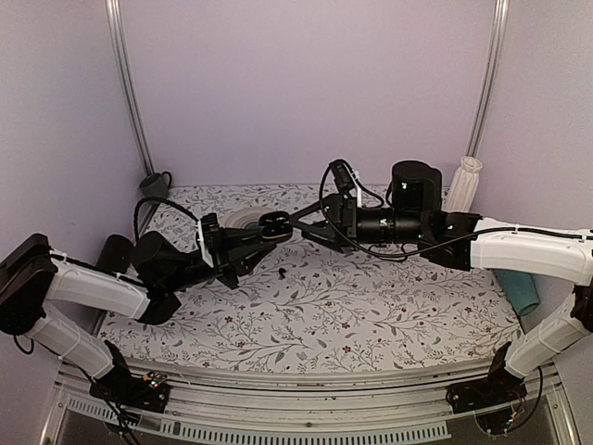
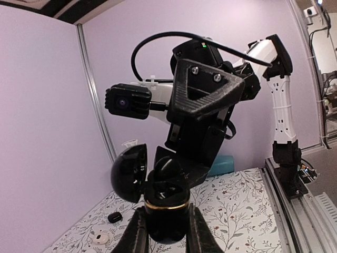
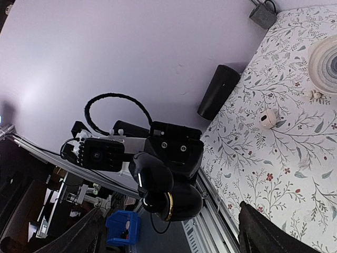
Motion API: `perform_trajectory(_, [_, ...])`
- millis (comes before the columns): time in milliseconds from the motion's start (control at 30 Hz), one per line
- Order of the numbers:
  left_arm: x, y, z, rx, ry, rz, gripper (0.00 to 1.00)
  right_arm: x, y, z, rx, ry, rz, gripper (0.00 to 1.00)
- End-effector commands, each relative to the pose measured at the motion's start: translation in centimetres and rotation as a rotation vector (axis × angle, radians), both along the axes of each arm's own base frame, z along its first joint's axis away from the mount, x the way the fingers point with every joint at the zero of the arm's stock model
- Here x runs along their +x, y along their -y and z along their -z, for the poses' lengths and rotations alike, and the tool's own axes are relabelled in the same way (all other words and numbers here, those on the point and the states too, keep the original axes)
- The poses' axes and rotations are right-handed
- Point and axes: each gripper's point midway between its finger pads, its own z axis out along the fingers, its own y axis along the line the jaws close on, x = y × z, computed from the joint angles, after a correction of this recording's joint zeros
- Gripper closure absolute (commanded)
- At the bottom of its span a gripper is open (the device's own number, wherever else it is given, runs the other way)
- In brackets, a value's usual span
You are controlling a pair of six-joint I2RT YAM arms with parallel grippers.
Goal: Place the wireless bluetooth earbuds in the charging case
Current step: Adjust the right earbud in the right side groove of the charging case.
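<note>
Left wrist view: left gripper (image 2: 166,234) clamped on the charging case (image 2: 166,213), lid hinged open, raised off the desk (image 2: 242,205); the right gripper (image 3: 174,232) spread wide facing it; only the top view shows a black speck (image 1: 281,272) beneath.

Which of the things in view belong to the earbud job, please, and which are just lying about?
Job: charging case, held by left gripper; open right gripper; black speck, likely an earbud.
Lying about: black cylinder, white disc, teal object, small white case.
</note>
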Motion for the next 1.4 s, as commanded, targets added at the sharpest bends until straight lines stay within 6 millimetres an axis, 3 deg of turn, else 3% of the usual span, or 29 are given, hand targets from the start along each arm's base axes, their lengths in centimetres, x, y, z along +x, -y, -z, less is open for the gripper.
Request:
perform_trajectory(0, [-0.5, 0.1, -1.9, -0.03, 0.07, -0.007, 1.0, -0.5, -0.7, -1.3, 0.1, -0.031, -0.052, 0.14])
perform_trajectory(600, [-0.6, 0.2, -2.2, -0.031, 0.073, -0.004, 1.0, -0.6, -1.8, 0.1, 0.093, -0.098, -0.094, 0.43])
perform_trajectory(900, [-0.6, 0.2, -2.1, -0.026, 0.07, -0.005, 1.0, -0.6, -2.1, 0.4, 0.088, -0.105, -0.107, 0.48])
perform_trajectory(1200, [-0.7, 0.0, -2.2, -0.029, 0.074, -0.006, 1.0, -0.6, -2.2, 0.6, 0.085, -0.117, -0.107, 0.65])
perform_trajectory(1267, [-0.7, 0.0, -2.2, -0.029, 0.074, -0.006, 1.0, -0.6, -2.2, 0.6, 0.085, -0.117, -0.109, 0.65])
perform_trajectory(1367, [-0.7, 0.0, -2.2, -0.029, 0.071, -0.006, 1.0, -0.7, -2.2, 0.5, 0.086, -0.112, -0.111, 0.57])
